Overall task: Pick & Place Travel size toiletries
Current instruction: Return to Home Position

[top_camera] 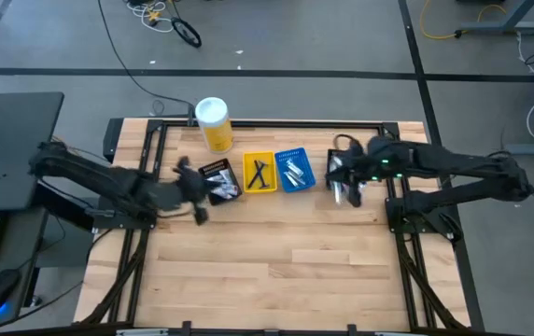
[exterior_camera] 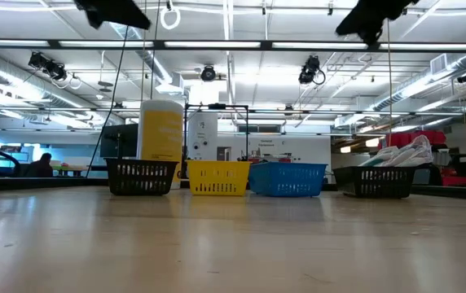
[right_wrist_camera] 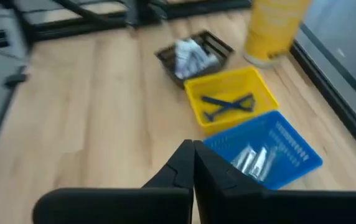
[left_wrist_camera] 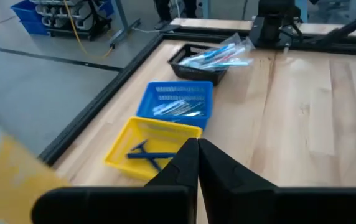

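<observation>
Currently, left hand (left_wrist_camera: 197, 148): fingers pressed together, nothing held; raised above the counter (top_camera: 276, 271), just at the left black basket's outer side.
Right hand (right_wrist_camera: 193, 149): fingers likewise closed, empty; raised over the right black basket.
Left black basket (right_wrist_camera: 218, 43): white tubes (right_wrist_camera: 189, 55) piled inside.
Yellow basket (right_wrist_camera: 262, 87): next along the row, two dark blue razors (right_wrist_camera: 228, 102) lying crossed in it.
Blue basket (right_wrist_camera: 296, 149): touching the yellow one, silver metal pieces (right_wrist_camera: 252, 160) inside.
Right black basket (left_wrist_camera: 196, 73): nearest the counter's right edge, apart from the blue one; wrapped toothbrushes (left_wrist_camera: 218, 55) heaped in it.
Row: all four baskets line up near the counter's far edge.
Yellow canister (top_camera: 213, 124): upright at that far edge, behind the left black basket.
</observation>
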You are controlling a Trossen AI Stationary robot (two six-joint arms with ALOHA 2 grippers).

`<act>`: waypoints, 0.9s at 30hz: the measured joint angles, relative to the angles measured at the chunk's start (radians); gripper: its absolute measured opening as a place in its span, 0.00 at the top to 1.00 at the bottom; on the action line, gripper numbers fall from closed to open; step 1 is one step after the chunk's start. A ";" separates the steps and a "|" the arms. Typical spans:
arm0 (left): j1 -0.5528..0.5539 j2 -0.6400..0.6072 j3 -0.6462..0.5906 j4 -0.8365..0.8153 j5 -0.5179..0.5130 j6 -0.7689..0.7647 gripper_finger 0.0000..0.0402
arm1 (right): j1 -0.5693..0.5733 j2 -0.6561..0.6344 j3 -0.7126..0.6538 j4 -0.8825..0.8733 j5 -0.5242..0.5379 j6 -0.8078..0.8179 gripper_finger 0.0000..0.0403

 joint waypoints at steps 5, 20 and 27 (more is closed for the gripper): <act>-0.009 -0.228 -0.097 -0.063 0.013 0.091 0.98 | 0.024 -0.120 -0.003 -0.063 -0.089 -0.083 0.99; -0.009 -0.856 -0.639 0.388 0.195 0.425 0.95 | 0.009 -0.458 -0.527 0.441 -0.212 -0.160 1.00; -0.009 -0.964 -0.728 0.399 0.192 0.436 0.98 | -0.029 -0.581 -0.703 0.570 -0.281 -0.150 1.00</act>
